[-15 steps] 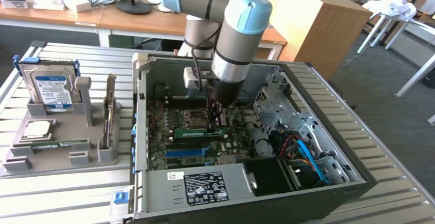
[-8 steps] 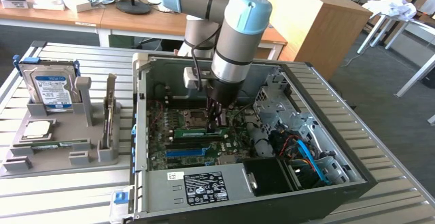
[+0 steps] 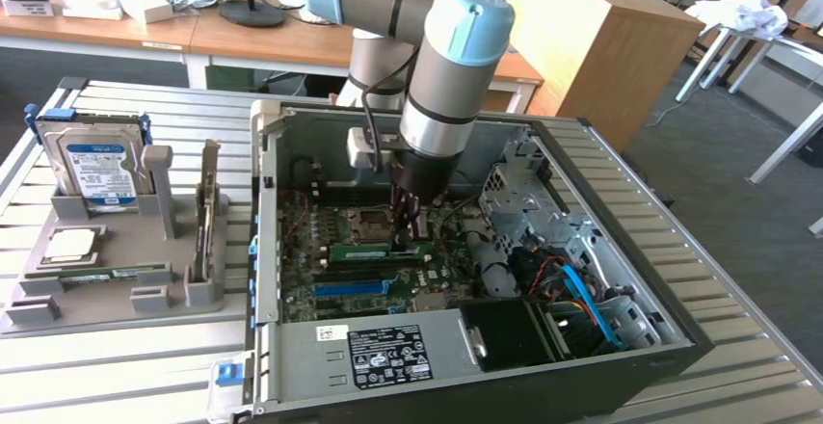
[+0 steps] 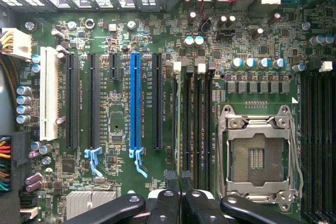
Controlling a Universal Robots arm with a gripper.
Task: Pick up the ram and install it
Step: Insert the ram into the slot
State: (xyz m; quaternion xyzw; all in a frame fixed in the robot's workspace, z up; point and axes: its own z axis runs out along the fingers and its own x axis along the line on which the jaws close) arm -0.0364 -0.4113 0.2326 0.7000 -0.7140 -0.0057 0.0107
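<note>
our gripper (image 4: 179,176) is clamped on the ram (image 4: 180,124); we should hold it square to the memory slots (image 4: 202,124), pressing evenly.

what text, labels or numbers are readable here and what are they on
Nothing can be quoted for certain.
hard drive, blue label: print too blurred to read
power supply, white and black stickers: symbols and print too small
motherboard, white lettering beside the slots: too small

Bright even light; soft shadow inside pc case (image 3: 553,385); glare on table slats (image 3: 103,376).
</note>
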